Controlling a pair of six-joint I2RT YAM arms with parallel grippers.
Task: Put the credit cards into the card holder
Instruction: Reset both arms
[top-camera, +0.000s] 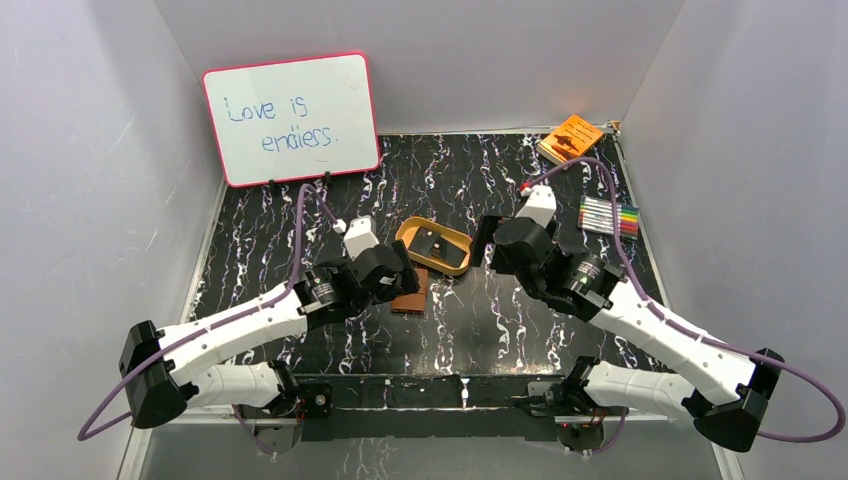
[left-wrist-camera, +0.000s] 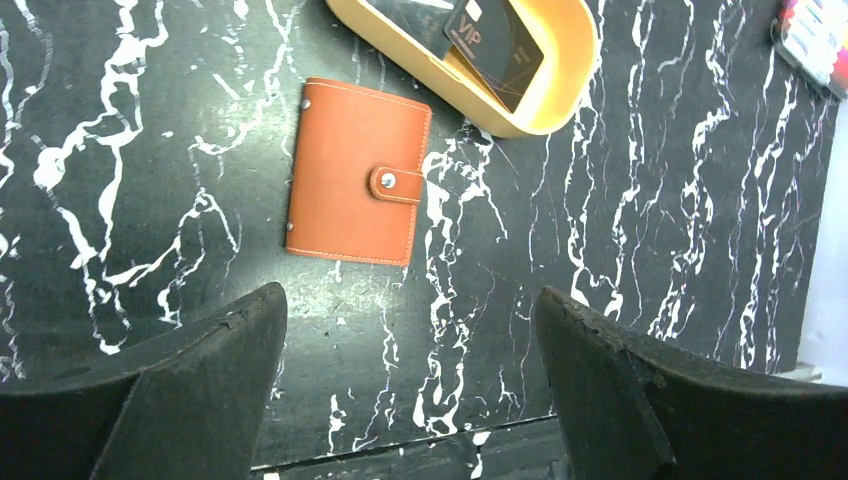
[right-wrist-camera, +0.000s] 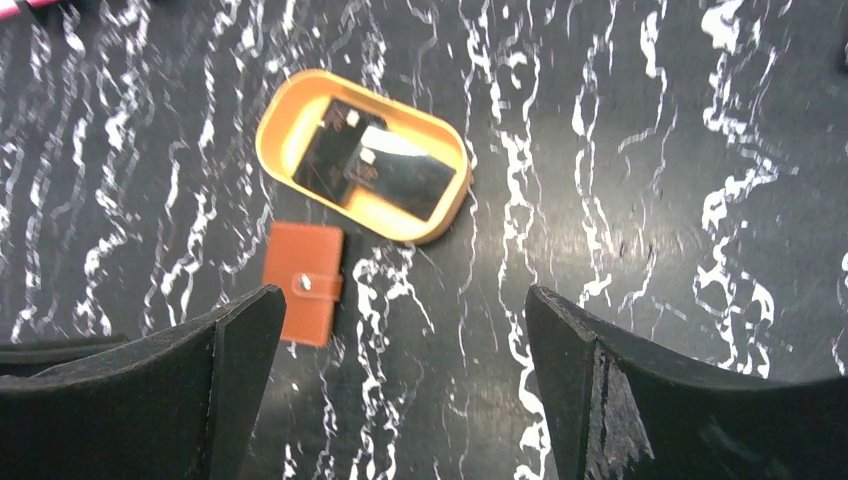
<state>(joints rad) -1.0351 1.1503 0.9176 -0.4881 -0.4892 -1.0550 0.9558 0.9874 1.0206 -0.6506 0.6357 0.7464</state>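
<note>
The reddish-brown card holder (left-wrist-camera: 358, 172) lies shut and snapped on the black marble table, next to the tan oval tray (left-wrist-camera: 570, 70). It also shows in the right wrist view (right-wrist-camera: 303, 283) and, partly under my left gripper, in the top view (top-camera: 411, 296). Two overlapping credit cards lie in the tray (right-wrist-camera: 272, 130). One is black with "VIP" on it (left-wrist-camera: 495, 42); the other (right-wrist-camera: 400, 180) shows dark with pale glare. My left gripper (left-wrist-camera: 408, 300) is open and empty well above the holder. My right gripper (right-wrist-camera: 400, 295) is open and empty above the table, right of the tray (top-camera: 455, 262).
A whiteboard (top-camera: 290, 118) stands at the back left. An orange booklet (top-camera: 570, 138) lies at the back right corner. A pack of coloured markers (top-camera: 608, 215) lies by the right wall. Grey walls close in both sides and the back.
</note>
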